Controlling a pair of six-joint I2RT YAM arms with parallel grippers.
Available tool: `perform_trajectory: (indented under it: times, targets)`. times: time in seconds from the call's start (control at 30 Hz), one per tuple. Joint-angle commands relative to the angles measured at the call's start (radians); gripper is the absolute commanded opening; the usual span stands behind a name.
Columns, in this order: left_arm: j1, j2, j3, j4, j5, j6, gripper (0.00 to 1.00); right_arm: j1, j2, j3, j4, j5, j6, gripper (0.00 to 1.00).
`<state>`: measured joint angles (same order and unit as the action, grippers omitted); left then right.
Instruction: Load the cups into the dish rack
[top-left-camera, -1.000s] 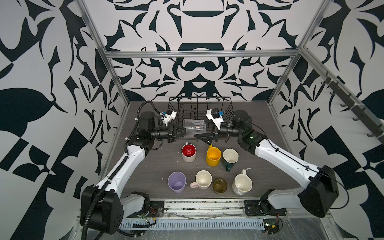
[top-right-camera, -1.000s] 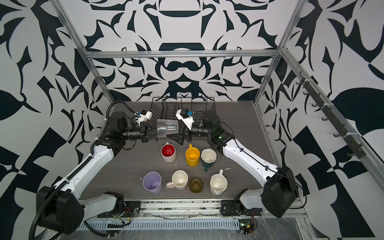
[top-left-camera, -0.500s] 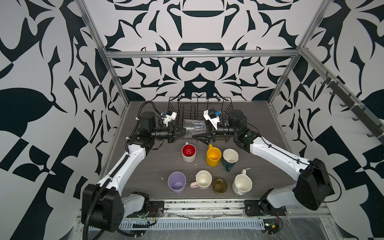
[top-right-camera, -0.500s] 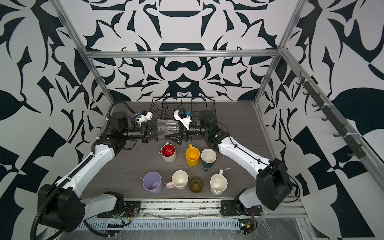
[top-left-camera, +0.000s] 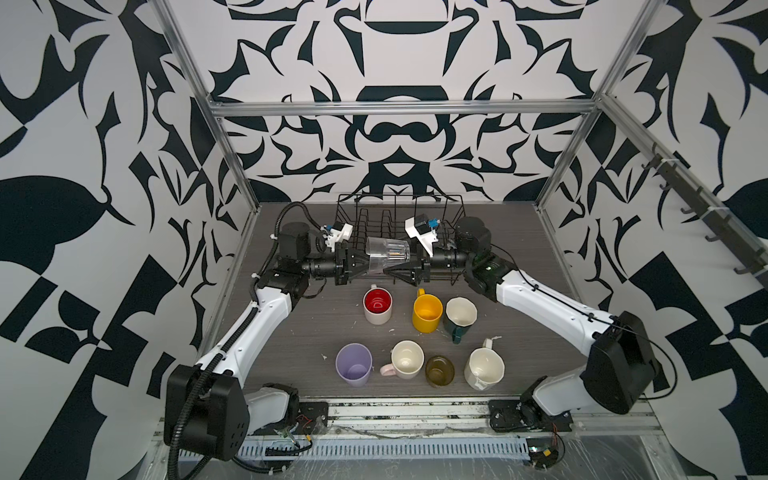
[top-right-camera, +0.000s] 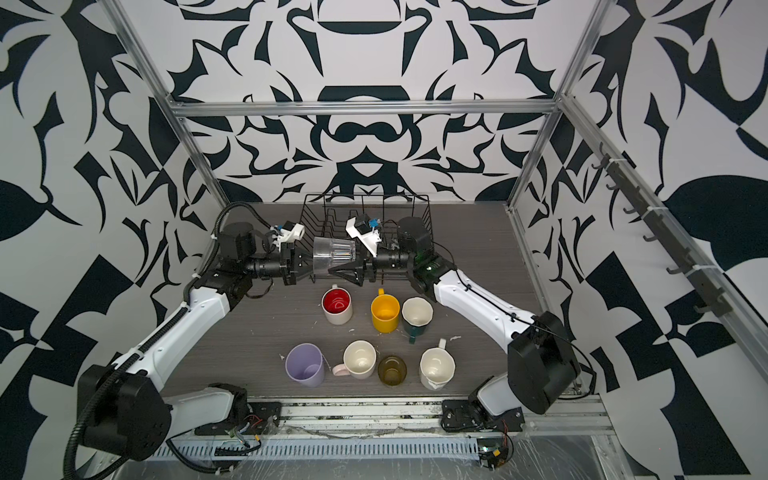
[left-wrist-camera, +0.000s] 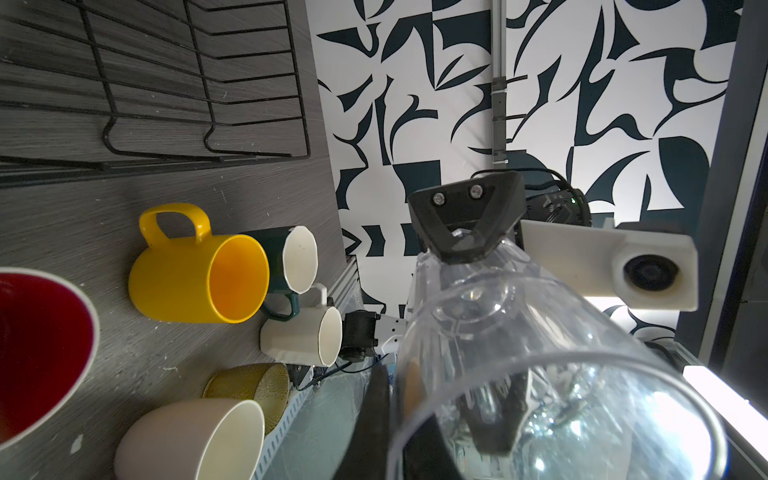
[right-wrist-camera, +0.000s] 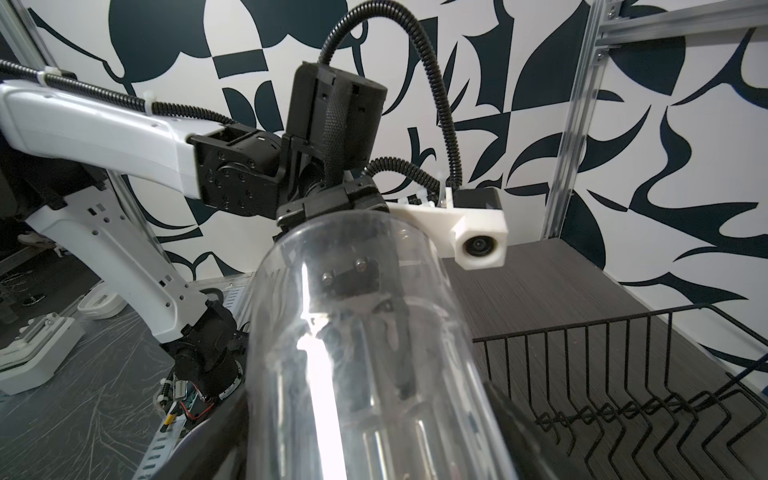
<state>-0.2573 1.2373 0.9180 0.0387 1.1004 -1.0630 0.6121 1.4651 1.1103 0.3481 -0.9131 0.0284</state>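
The clear glass hangs on its side in front of the dish rack, a black wire basket at the back. My left gripper is shut on the glass's rim, one finger inside and one outside. My right gripper straddles the glass's base closely from the other end; whether its fingers press on it does not show. On the table stand the red-lined pink mug, yellow mug, dark green mug, lilac tumbler, cream mug, olive glass and white faceted mug.
The rack holds no cups and stands against the patterned back wall. Metal frame posts rise at the table's back corners. A rail with cable trunking runs along the front edge.
My right gripper has moved left onto the base of the glass and its jaws have narrowed around it. The left gripper has kept its hold and hardly moved.
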Motion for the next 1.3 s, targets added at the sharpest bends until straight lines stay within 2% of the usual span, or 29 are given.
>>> perform_trajectory:
  times: [0.0, 0.07, 0.1, 0.13, 0.2, 0.23, 0.33, 0.5, 0.6, 0.7, 0.83, 0.93, 1.0, 1.07, 1.17, 1.27]
  targets:
    - [-0.017, 0.001, 0.019, 0.035, 0.041, 0.011, 0.0, 0.007, -0.015, 0.069, 0.011, 0.111, 0.038, 0.41]
    - [-0.016, 0.004, 0.022, 0.039, 0.044, 0.007, 0.0, 0.007, -0.023, 0.068, 0.003, 0.115, 0.038, 0.41]
    - [-0.016, 0.005, 0.022, 0.042, 0.045, 0.004, 0.0, 0.007, -0.026, 0.066, 0.004, 0.116, 0.038, 0.45]
    - [-0.017, 0.005, 0.022, 0.051, 0.048, -0.002, 0.0, 0.007, -0.027, 0.066, 0.004, 0.116, 0.039, 0.53]
    - [-0.016, 0.007, 0.02, 0.072, 0.056, -0.016, 0.0, 0.007, -0.027, 0.066, 0.011, 0.104, 0.04, 0.77]
    - [-0.017, 0.008, 0.02, 0.081, 0.059, -0.023, 0.0, 0.008, -0.026, 0.065, 0.018, 0.097, 0.041, 0.82]
    - [-0.017, 0.01, 0.019, 0.096, 0.065, -0.038, 0.0, 0.01, -0.023, 0.067, 0.046, 0.095, 0.049, 0.87]
    - [-0.02, 0.009, -0.004, 0.156, 0.072, -0.092, 0.0, 0.019, -0.007, 0.075, 0.076, 0.111, 0.054, 0.87]
    - [-0.028, 0.011, -0.022, 0.197, 0.078, -0.128, 0.0, 0.026, 0.009, 0.087, 0.084, 0.109, 0.065, 0.83]
    - [-0.028, 0.008, -0.031, 0.22, 0.078, -0.144, 0.0, 0.034, 0.017, 0.089, 0.087, 0.112, 0.068, 0.73]
    - [-0.028, 0.004, -0.033, 0.236, 0.078, -0.156, 0.0, 0.038, 0.02, 0.089, 0.089, 0.123, 0.076, 0.53]
    - [-0.028, 0.005, -0.037, 0.236, 0.079, -0.155, 0.0, 0.039, 0.016, 0.089, 0.088, 0.136, 0.08, 0.42]
    - [-0.028, 0.005, -0.042, 0.236, 0.078, -0.149, 0.0, 0.04, 0.009, 0.096, 0.066, 0.168, 0.081, 0.36]
    - [-0.028, 0.002, -0.047, 0.228, 0.075, -0.142, 0.0, 0.038, 0.003, 0.113, 0.02, 0.214, 0.075, 0.24]
    - [-0.026, -0.001, -0.048, 0.198, 0.066, -0.12, 0.05, 0.039, -0.013, 0.119, -0.025, 0.269, 0.07, 0.07]
    - [-0.026, -0.001, -0.044, 0.172, 0.055, -0.104, 0.1, 0.038, -0.029, 0.117, -0.043, 0.295, 0.071, 0.0]
